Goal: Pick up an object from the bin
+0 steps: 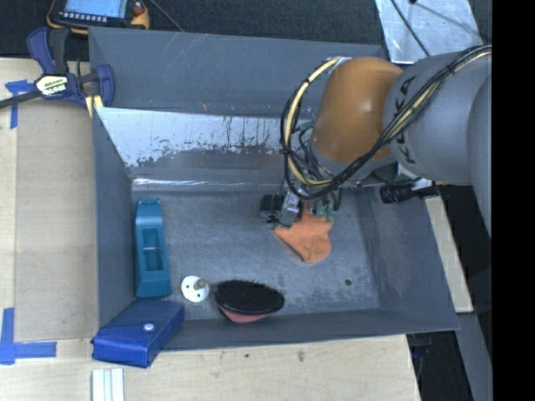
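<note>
grey bin [226, 241] with teal dispenser [150, 253], white knob [194, 288], black brush [248, 297], orange lump [307, 241], blue box [138, 334]

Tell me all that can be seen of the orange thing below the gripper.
The orange thing looks soft and crumpled, maybe cloth or foam, irregular in shape. It lies on the bin floor, right of the middle, apart from the other things. The gripper stands over its upper edge; whether they touch cannot be told.

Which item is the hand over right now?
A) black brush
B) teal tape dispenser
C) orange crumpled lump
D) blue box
C: the hand sits at the upper edge of the orange crumpled lump, near the middle of the bin; the other three lie further left.
</note>
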{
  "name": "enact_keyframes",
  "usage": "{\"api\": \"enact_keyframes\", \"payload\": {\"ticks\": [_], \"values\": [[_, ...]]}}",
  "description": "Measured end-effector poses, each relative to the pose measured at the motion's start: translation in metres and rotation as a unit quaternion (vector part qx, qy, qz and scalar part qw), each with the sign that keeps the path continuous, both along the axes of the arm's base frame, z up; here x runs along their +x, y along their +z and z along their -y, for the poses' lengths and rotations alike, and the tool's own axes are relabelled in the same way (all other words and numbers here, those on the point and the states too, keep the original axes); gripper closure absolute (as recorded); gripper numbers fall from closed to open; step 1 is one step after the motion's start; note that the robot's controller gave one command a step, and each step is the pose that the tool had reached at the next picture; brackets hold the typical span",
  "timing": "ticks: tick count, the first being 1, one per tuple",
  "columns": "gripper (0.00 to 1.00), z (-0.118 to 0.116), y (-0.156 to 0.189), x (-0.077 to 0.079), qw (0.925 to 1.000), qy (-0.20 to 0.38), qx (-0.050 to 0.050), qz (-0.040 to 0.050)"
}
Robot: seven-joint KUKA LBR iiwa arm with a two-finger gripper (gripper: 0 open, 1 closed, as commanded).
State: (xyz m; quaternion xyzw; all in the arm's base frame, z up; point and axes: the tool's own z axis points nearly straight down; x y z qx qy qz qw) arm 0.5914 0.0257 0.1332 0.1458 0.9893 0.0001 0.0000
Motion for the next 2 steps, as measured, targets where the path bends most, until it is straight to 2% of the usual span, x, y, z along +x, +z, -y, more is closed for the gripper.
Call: {"api": "enact_keyframes", "payload": {"ticks": [1,2], "values": [[1.00,-0.010,0.029,0.011,1.0000,0.003,0.000,-0.0011],[1.00,-0.007,0.094,0.007,0.9999,0.013,0.000,-0.0007]]}}
